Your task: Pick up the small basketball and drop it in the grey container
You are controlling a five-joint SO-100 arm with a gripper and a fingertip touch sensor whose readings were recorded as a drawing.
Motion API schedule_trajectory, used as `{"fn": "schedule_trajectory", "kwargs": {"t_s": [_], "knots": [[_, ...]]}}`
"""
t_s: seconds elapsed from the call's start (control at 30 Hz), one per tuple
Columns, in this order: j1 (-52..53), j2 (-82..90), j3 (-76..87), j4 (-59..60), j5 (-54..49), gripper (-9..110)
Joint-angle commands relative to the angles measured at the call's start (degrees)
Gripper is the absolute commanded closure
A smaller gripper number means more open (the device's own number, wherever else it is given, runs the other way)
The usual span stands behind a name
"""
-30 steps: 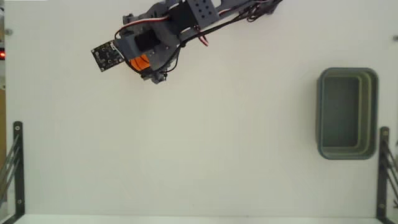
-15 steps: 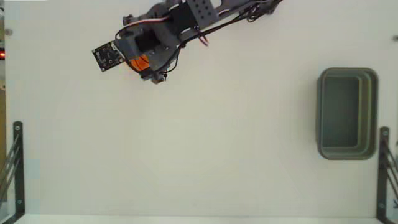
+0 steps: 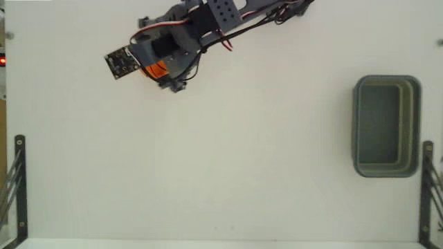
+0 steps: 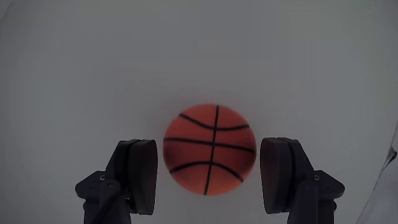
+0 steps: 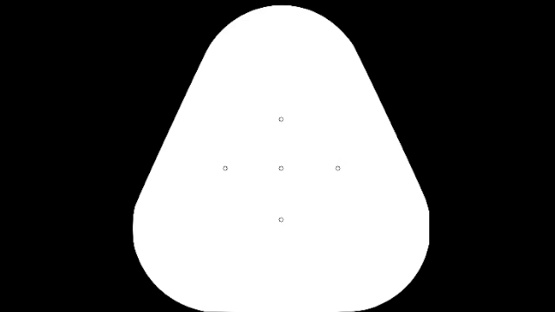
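As the wrist view shows it:
Gripper point(image 4: 209, 177): jaws spread wide, one pad either side of the small basketball point(image 4: 209, 149), a narrow gap showing at each, nothing grasped.
Ball: on the table point(image 3: 221, 159) near its top edge, toward the upper left corner in the fixed view.
Arm: reaches in from the top edge, angled left.
Grey container point(image 3: 386, 126): at the right edge, well apart.

My fixed view is bright and even, the white desk point(image 3: 221, 159) nearly blown out with barely any shadows, though it's a bit soft overall. My wrist view is way dimmer and grey, darkening toward the corners; the small basketball point(image 4: 210, 149) looks slightly fuzzy round its edge, seams still readable
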Motion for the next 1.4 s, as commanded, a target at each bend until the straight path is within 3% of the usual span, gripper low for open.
{"fn": "schedule_trajectory", "kwargs": {"t_s": [0.0, 1.37], "knots": [[0.7, 2.1, 0.0, -1.0, 0.3, -9], [0.7, 1.8, 5.5, -6.8, 0.3, -9]]}}
